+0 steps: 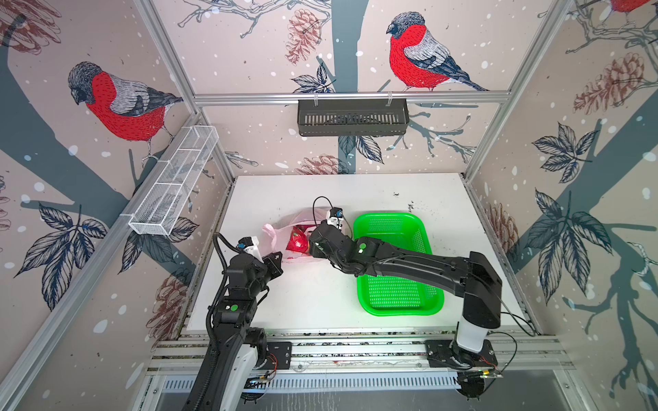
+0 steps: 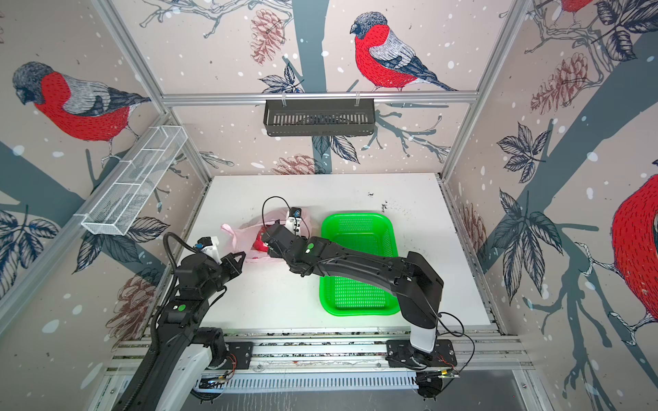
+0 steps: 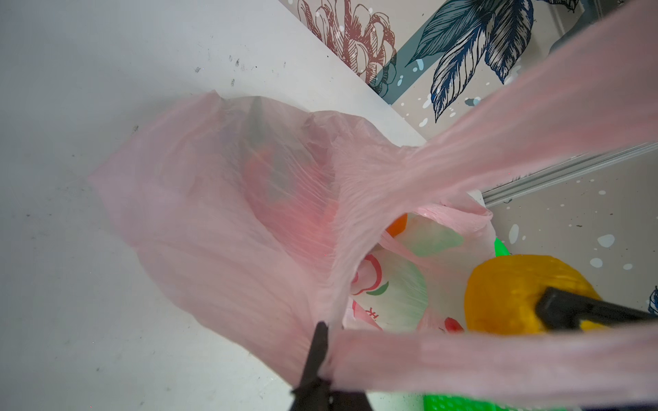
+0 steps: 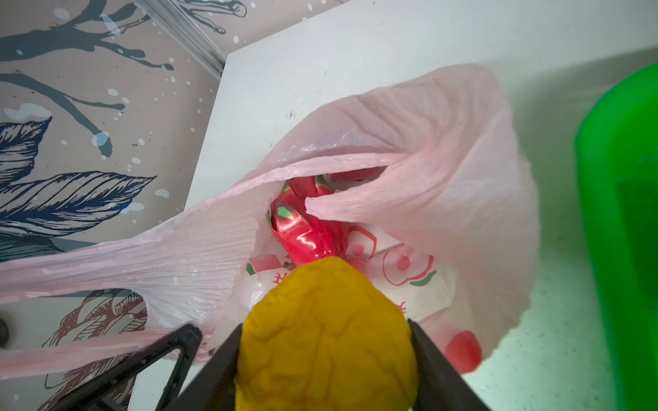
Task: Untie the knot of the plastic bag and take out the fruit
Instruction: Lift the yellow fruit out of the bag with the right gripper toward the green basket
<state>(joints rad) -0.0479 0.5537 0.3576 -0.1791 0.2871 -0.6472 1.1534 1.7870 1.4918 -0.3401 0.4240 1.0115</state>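
Clamping yellow ball (image 4: 325,334), right fingers (image 4: 432,366) outstretched

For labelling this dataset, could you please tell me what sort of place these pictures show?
Probably a robot test cell, not a home or shop: an aluminium-profile frame holds bird-print panels around a white table, and a left arm and right arm stand on a rail at its front edge.

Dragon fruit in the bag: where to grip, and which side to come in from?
Probably grip the dragon fruit across its smooth red belly, not the green-tipped scales. Come down through the bag mouth; the left gripper, shut on a handle, holds it open. The right gripper holds the yellow fruit, so empty it first.
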